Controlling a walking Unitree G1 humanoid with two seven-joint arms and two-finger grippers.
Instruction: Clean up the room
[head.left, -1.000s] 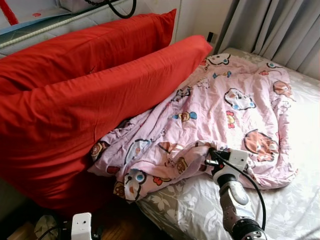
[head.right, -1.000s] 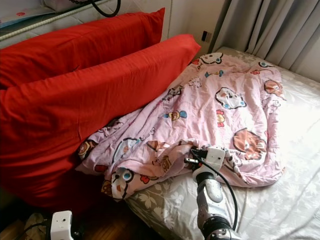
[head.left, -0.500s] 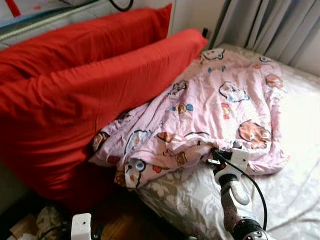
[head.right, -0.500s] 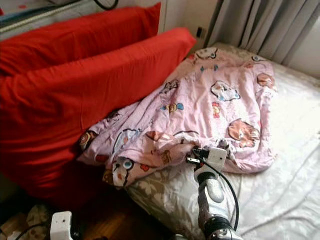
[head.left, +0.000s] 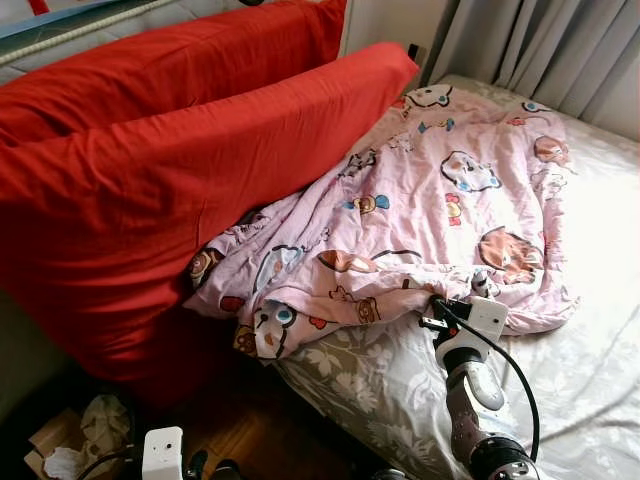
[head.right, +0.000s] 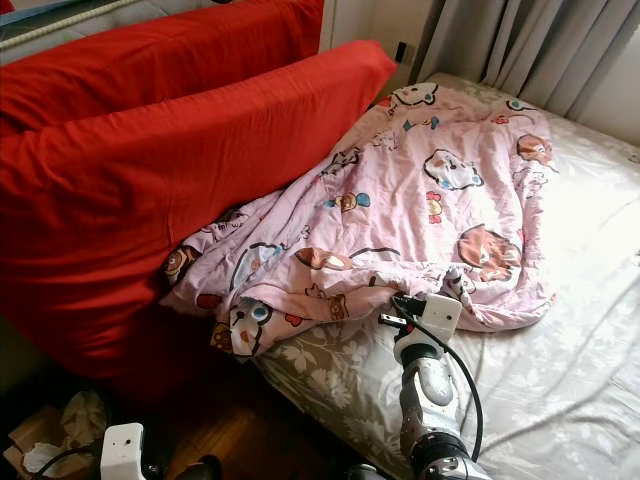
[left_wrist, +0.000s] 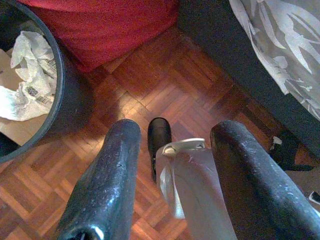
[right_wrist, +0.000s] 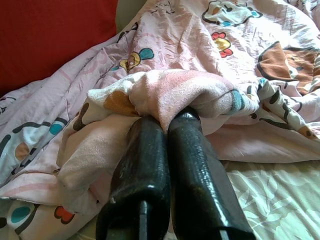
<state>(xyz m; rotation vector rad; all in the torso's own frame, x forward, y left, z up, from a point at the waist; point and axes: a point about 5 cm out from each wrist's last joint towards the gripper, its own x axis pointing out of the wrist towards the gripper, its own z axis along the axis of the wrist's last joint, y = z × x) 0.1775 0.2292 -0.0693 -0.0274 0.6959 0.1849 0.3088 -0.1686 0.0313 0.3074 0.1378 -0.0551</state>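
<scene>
Right pincer (right_wrist: 167, 125) clamps blanket (head.left: 440, 200) fold; fingertips buried in cloth.

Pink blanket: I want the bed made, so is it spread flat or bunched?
Bunched: the pink blanket lies rumpled, its near edge pinched in the right tool.
</scene>
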